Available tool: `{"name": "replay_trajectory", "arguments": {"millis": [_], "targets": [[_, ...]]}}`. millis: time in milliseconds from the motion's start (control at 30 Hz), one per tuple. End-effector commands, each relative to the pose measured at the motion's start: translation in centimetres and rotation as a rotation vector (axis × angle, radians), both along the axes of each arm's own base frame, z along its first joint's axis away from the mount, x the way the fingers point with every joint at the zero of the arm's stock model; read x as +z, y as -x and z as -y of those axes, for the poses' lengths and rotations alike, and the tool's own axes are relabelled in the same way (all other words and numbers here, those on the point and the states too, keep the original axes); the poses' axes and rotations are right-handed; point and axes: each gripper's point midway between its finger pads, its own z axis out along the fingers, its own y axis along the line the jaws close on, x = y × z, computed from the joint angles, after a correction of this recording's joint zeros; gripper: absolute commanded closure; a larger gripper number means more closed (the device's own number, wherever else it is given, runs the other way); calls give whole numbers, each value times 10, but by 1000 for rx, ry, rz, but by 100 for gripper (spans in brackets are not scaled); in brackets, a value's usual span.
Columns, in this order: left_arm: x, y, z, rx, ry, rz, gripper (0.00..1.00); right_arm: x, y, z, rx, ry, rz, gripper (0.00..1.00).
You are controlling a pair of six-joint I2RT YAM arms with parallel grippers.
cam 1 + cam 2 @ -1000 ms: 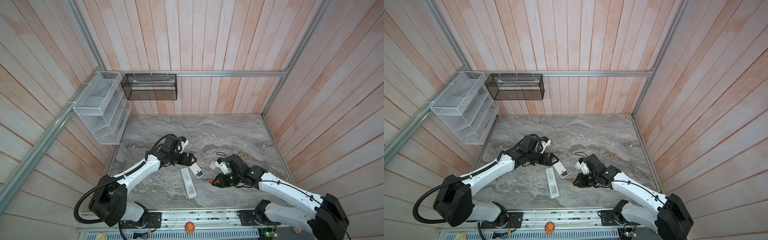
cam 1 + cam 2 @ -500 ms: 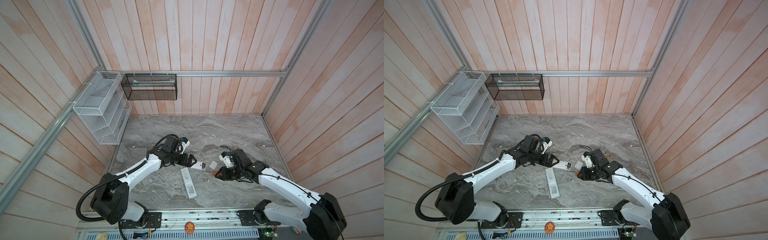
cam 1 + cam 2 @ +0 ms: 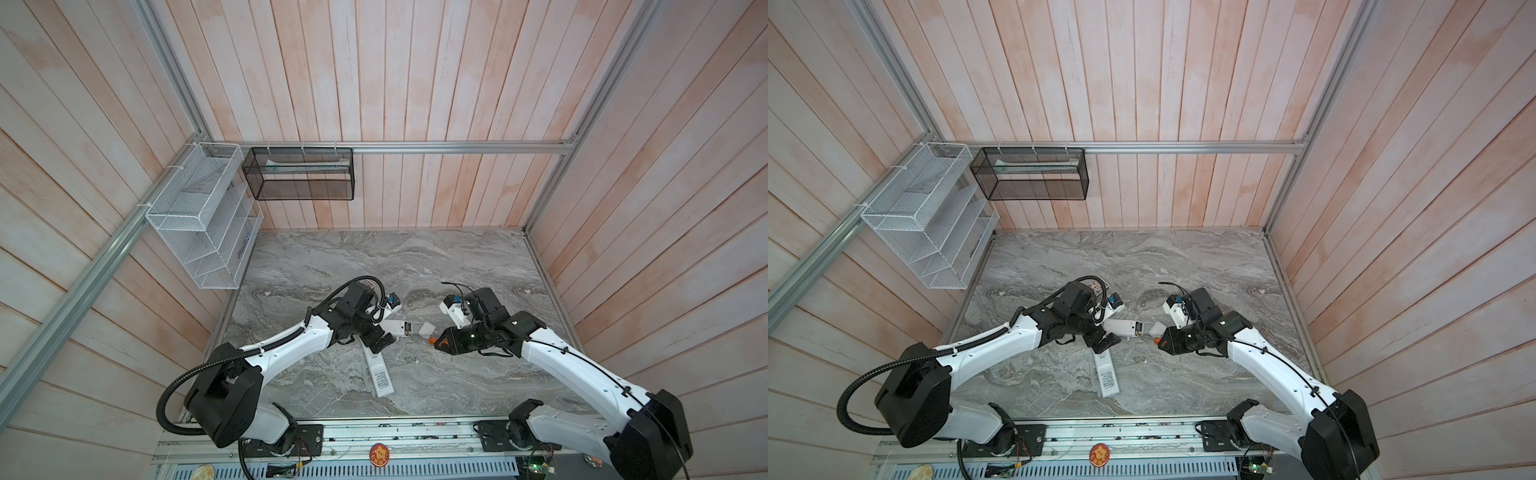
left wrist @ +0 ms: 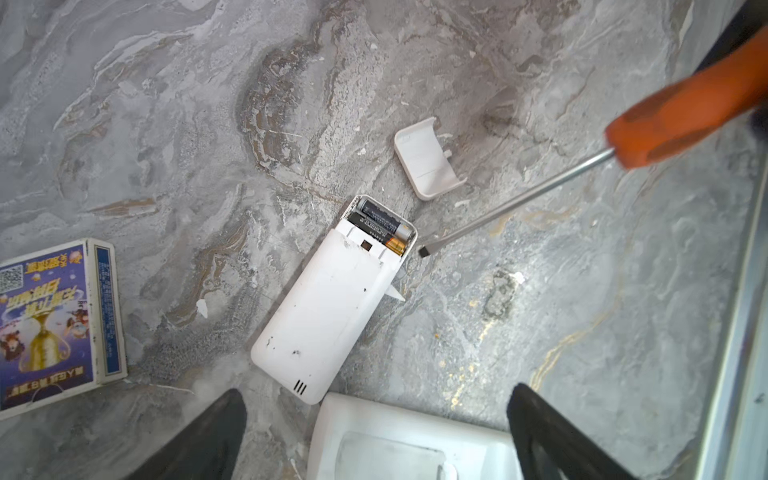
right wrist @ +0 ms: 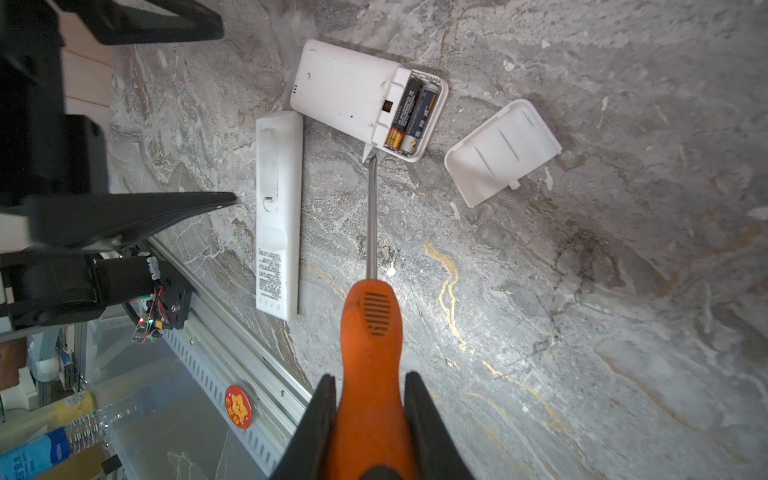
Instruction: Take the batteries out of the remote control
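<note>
A short white remote control (image 4: 328,307) lies on the marble with its compartment open. Two dark batteries (image 4: 380,224) sit side by side inside it, also seen in the right wrist view as batteries (image 5: 409,116). Its white cover plate (image 5: 503,151) lies loose beside it. My right gripper (image 5: 370,382) is shut on the orange handle of a screwdriver (image 5: 370,328), whose tip hovers near the remote's edge right by the batteries. My left gripper (image 4: 376,395) stands open and empty above the end of a long white remote (image 5: 278,216). In both top views the short remote (image 3: 397,328) (image 3: 1123,327) lies between the two grippers.
A printed card box (image 4: 50,324) lies near the short remote on the left arm's side. A white wire rack (image 3: 203,220) and a black mesh basket (image 3: 299,178) hang on the walls. The metal rail (image 3: 374,432) borders the table's front edge.
The short remote has swung round to lie crosswise. My open left gripper has turned and sunk a little, over the long remote. My right gripper with the screwdriver has moved back from the front edge and risen a little.
</note>
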Motion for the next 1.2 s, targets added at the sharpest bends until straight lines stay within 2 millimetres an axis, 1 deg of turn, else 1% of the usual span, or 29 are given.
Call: {"name": "replay_trajectory", "arguments": {"millis": [0, 67, 133, 200, 267, 367, 433, 500, 567, 633, 700, 800, 933, 1033, 1167], "targets": [[-2, -9, 2, -165, -54, 145, 0, 23, -2, 7, 64, 37, 99, 100], [-10, -13, 1, -196, -78, 132, 0, 32, -12, 13, 32, 61, 136, 100], [-16, -17, 2, -225, -93, 134, 0, 46, -23, 12, 16, 18, 166, 100], [-19, -23, 2, -251, -103, 162, 1, 61, -36, 13, 12, 41, 230, 100], [-18, -26, 3, -286, -101, 190, 1, 70, -46, 15, 39, 89, 278, 100], [-18, -37, 2, -295, -108, 194, 1, 79, -52, 22, 139, 185, 358, 100], [-17, -41, 2, -306, -111, 188, 1, 75, -50, 27, 229, 248, 393, 100], [-19, -41, 2, -331, -114, 183, 1, 64, -39, 32, 375, 312, 408, 100], [-21, -39, 3, -349, -109, 179, 1, 59, -36, 39, 434, 373, 410, 100], [-24, -37, 2, -358, -101, 172, 1, 60, -38, 44, 459, 408, 437, 100], [-29, -32, 1, -380, -99, 163, 1, 63, -35, 41, 511, 398, 470, 100], [-35, -30, -1, -387, -110, 163, 1, 69, -34, 35, 550, 365, 492, 100], [-38, -29, -2, -395, -106, 163, 1, 60, -30, 28, 598, 337, 451, 100], [-42, -29, -3, -399, -111, 156, 1, 52, -34, 26, 594, 340, 427, 100], [-49, -31, -4, -395, -126, 157, 2, 46, -37, 21, 581, 327, 402, 100]]}}
